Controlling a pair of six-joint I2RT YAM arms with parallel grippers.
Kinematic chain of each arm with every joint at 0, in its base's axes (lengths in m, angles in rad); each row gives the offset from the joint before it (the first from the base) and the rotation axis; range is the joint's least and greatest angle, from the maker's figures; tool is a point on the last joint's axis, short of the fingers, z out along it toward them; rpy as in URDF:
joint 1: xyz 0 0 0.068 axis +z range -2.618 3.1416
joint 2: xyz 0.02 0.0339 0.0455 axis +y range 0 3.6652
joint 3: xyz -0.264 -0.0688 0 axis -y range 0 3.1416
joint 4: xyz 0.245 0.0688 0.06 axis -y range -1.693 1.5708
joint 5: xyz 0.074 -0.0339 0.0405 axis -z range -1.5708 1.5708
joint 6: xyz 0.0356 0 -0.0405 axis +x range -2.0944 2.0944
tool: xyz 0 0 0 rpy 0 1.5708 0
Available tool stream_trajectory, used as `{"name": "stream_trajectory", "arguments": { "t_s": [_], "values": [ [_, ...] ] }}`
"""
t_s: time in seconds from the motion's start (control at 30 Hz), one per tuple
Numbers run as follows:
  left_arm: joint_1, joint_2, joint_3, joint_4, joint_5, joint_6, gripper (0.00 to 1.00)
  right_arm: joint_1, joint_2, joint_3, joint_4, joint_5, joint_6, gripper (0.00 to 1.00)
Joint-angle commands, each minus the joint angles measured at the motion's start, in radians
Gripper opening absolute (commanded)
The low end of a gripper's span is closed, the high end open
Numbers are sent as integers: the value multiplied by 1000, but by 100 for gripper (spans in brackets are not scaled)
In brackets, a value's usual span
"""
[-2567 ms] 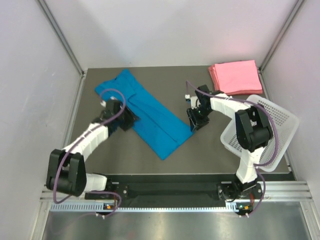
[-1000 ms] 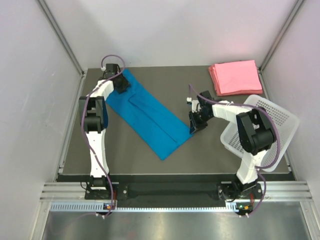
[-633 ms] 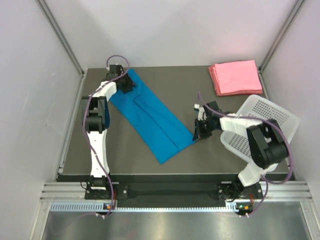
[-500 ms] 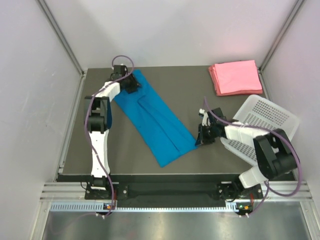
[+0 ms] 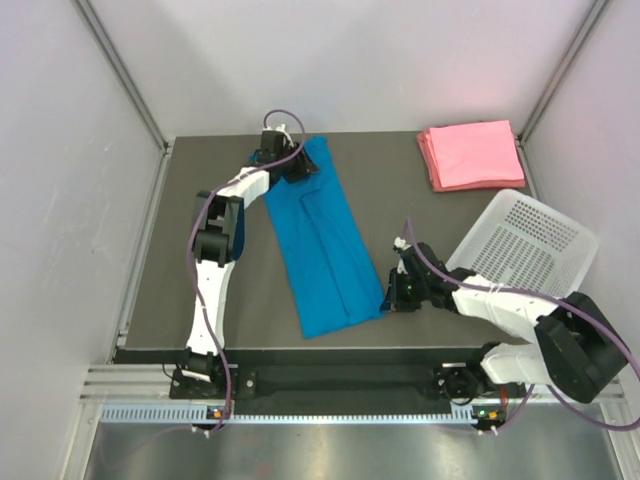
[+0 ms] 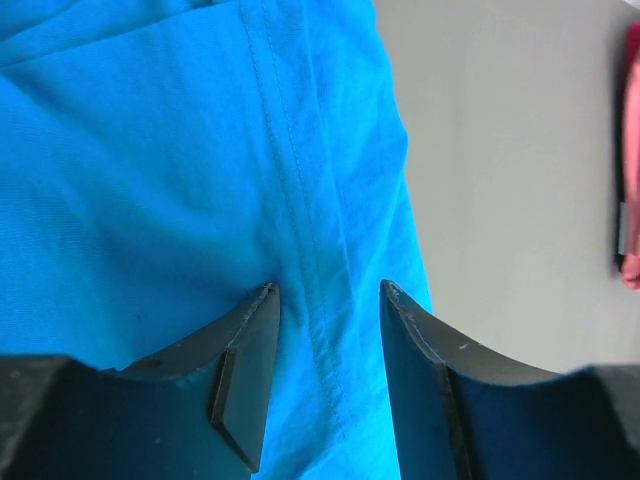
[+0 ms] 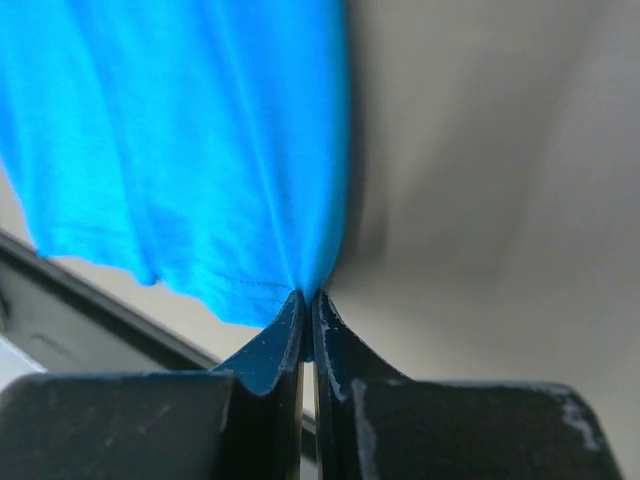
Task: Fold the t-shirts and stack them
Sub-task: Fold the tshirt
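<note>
The blue t-shirt [image 5: 325, 240] lies centre, running 12 to 6 o'clock; the pink t-shirts [image 5: 468, 153] sit stacked at 2 o'clock. The right gripper [image 7: 308, 295] is pinched tight on its 4 o'clock edge. The left gripper [image 6: 325, 290] stands half-open astride the 12 o'clock hem, clamping nothing. Risk: any pull likely drags the unanchored cloth into bunches.

No text, label, brand or number can be read anywhere.

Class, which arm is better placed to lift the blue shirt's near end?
Right: the right gripper is shut on the shirt's near edge; the left gripper is open at the far end.
</note>
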Motion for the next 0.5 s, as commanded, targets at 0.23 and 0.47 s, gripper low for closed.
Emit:
{"name": "stream_trajectory", "arguments": {
  "t_s": [0.23,0.47],
  "values": [
    [-19,0,12,-9,161,22,51,225,-5,44,77,178,266,9],
    [2,-195,-77,-96,194,65,54,224,-46,91,-21,221,235,20]
  ]
}}
